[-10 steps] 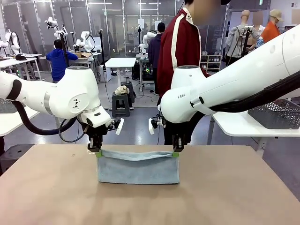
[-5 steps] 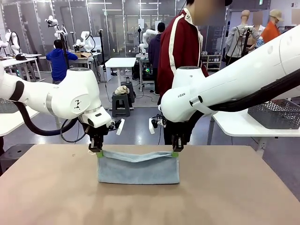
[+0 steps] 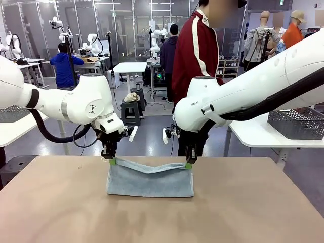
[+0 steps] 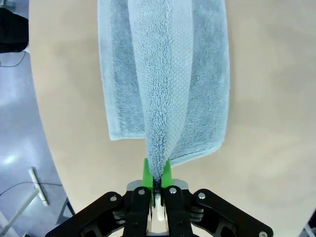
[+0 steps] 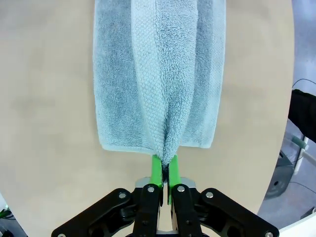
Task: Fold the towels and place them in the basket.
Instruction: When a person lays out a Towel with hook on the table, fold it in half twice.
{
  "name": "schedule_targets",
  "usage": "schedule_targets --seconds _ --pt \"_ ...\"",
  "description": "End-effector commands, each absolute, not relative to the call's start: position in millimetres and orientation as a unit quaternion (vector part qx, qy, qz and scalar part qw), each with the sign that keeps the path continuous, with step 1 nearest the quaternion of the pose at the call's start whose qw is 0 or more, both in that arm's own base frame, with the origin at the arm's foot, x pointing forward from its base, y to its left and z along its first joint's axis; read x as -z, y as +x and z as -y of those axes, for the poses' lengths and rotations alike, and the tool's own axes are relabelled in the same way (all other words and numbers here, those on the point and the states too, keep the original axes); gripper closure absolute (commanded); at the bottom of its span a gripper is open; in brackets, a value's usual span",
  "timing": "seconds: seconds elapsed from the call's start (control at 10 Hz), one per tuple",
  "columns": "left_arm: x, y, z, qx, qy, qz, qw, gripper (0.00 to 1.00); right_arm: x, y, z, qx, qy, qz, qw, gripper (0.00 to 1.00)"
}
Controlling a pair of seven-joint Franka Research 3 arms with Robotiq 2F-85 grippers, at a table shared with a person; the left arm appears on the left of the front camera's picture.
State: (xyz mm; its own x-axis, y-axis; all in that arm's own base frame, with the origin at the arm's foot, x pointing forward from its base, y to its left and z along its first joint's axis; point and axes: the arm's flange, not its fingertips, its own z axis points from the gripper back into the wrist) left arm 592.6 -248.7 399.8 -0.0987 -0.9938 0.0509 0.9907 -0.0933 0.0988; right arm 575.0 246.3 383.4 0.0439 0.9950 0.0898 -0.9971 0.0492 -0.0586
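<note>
While both arms pinch a raised edge of the pale blue towel (image 3: 149, 183) over the tan table (image 3: 50, 212), the front view shows where the fold could fail: the lifted edge sags between the two grips, so a lopsided carry would likely lay it down crooked, and a hard pull could drag the lower layer, resting on the table at 6 o'clock of centre, out of square. The left gripper (image 3: 112, 161) is clenched on the cloth's corner at 10 o'clock, the right gripper (image 3: 189, 165) on the corner at 2 o'clock; a person (image 3: 195, 55) stands across the table at 12 o'clock, and a dark mesh basket (image 3: 298, 123) sits on a white side table (image 3: 253, 134) at 3 o'clock, well apart from the towel. From the left wrist, the left gripper (image 4: 157, 174), at 6 o'clock, has its green pads (image 4: 147, 170) closed on a thin ridge of terry, the towel (image 4: 163, 74) running away to 12 o'clock with its flat layers spread on the table either side; so slim a bite might slip free. From the right wrist, the right gripper (image 5: 164, 170) likewise grasps a narrow pleat at 6 o'clock, the towel (image 5: 158, 74) stretching to 12 o'clock, and the same risk of slipping applies.
</note>
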Motion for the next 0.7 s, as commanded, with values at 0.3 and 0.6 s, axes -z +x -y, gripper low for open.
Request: schedule_targets --seconds 0.3,0.6 --pt "-386 644 260 0.755 0.002 0.022 0.656 0.93 -369 607 -234 -0.664 0.040 0.036 0.746 0.94" --pt "-366 663 263 0.754 -0.002 0.011 0.657 0.93 -356 617 -227 -0.657 0.049 0.032 0.751 0.94"
